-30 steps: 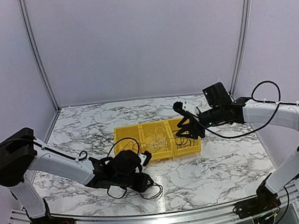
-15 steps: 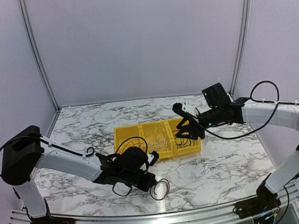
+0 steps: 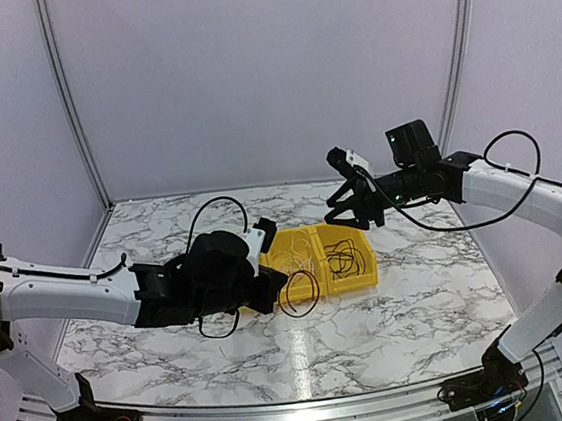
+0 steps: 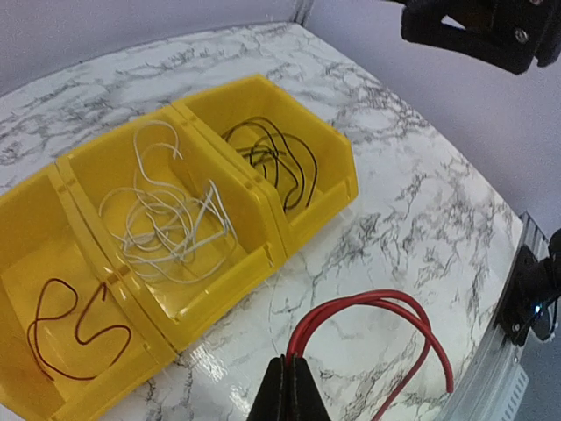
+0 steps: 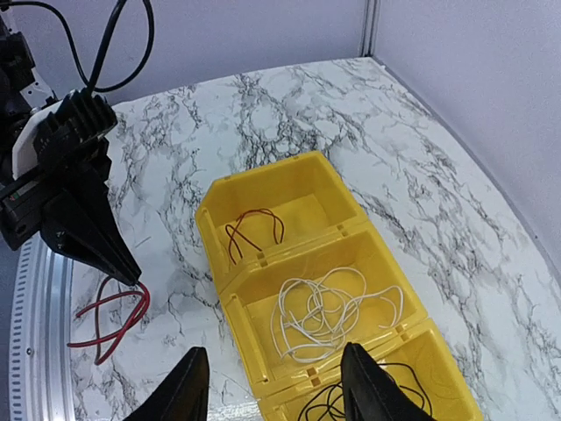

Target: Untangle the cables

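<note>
Sort nearly done, last red cable in hand.
Left gripper (image 4: pixel 287 386) clenched on a red cable loop (image 4: pixel 377 307), held over the worktop (image 3: pixel 422 306) just near of the yellow bin (image 4: pixel 324 206). Bin has black cables (image 4: pixel 272 162) right, white cables (image 4: pixel 166 219) middle, a red wire (image 4: pixel 79 329) left. Right gripper (image 3: pixel 352 218) spread wide and empty, above the bin's far right. Remaining, I reckon: drop this red one into the left compartment.

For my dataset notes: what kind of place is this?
Probably a robotics lab test cell: a marble-patterned table enclosed by lilac walls, two robot arms bolted at its edge, a yellow bin of sorted wires.
</note>
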Tool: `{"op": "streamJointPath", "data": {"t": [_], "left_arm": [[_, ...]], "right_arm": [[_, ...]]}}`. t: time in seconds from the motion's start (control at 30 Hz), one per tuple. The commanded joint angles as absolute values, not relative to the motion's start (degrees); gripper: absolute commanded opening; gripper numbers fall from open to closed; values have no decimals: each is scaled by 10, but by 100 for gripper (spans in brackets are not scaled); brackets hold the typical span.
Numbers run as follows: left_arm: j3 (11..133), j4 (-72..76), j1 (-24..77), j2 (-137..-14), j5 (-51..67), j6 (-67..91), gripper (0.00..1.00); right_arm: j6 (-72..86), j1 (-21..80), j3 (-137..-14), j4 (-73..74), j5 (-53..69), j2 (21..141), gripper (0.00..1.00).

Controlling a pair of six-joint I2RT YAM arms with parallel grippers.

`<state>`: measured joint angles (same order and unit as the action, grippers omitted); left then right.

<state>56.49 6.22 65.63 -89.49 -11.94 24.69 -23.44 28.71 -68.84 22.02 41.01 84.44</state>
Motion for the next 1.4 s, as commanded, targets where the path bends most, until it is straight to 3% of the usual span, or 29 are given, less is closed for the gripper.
{"op": "streamJointPath", "data": {"t": [0.0, 0.2, 0.5, 0.83, 1.07, 1.23, 1.37], "left_arm": [[558, 113, 656, -854, -221, 270, 0], [575, 115, 656, -851, -276, 304, 0], [585, 119, 656, -849, -279, 319, 0], [550, 156, 656, -812, -274, 327, 0], [529, 158, 655, -783, -308, 305, 0], [537, 54, 653, -747, -449, 300, 0], [543, 16, 637, -745, -483, 282, 0]], "right_arm": [[-215, 308, -758, 295, 422, 855, 53], [-193, 369, -763, 303, 366, 861, 60], [-169, 395, -788, 300, 367, 914, 62], [-119, 375, -803, 266, 345, 1009, 40], [-90, 324, -848, 245, 317, 1092, 32], [-82, 271, -813, 232, 299, 1075, 34], [-94, 239, -762, 198, 296, 1030, 38]]}}
